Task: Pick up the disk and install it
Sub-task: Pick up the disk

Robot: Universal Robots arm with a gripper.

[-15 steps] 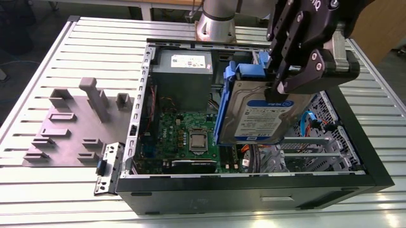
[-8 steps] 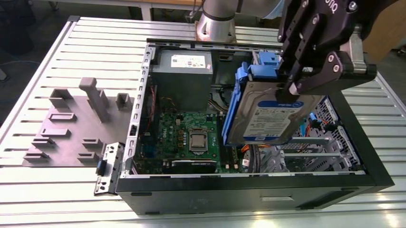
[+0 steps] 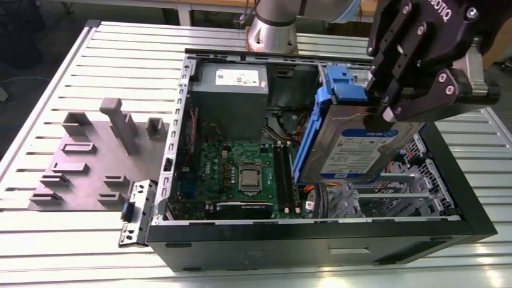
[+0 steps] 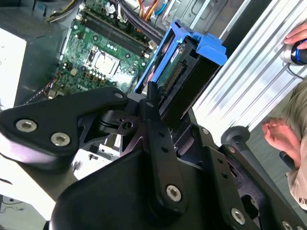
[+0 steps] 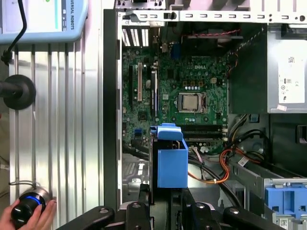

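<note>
Hand of the robot arm is gripping the disk by its upper end, holding it on edge and tilted over the open computer case, toward the exterior view's right. Beside it the motherboard is lying exposed, the grey power supply sitting behind, the slatted table stretching beyond.

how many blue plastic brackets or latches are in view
2. The blue bracket frames the disk that the gripper holds tilted over the open case. The blue latch sits on a silver cage, seen in the first wrist view. Others may be hidden.
</note>
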